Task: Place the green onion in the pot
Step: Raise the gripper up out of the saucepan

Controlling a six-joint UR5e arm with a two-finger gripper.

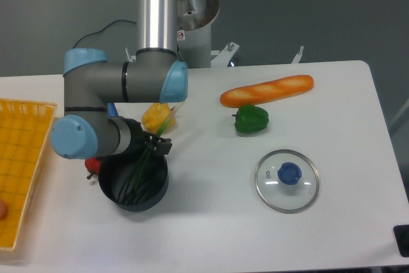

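Note:
The pot (pixel 153 197) is a small round black saucepan at the front left of the white table; my arm hides most of its blue handle (pixel 112 109). The green onion (pixel 147 172) stands tilted. Its dark green leaves hang down inside the pot, and its pale end (pixel 177 108) sticks up to the right, over a yellow vegetable. My gripper (pixel 157 144) is just above the pot's far rim, with its black fingers open at the onion's stalk. The wrist hides part of the gripper.
A yellow vegetable (pixel 156 117) lies just behind the pot and a red item (pixel 92 165) sits at its left. A green bell pepper (pixel 251 120) and a baguette (pixel 267 90) lie to the right. The glass lid (pixel 287 180) is at the front right, and a yellow basket (pixel 19 158) is at the left edge.

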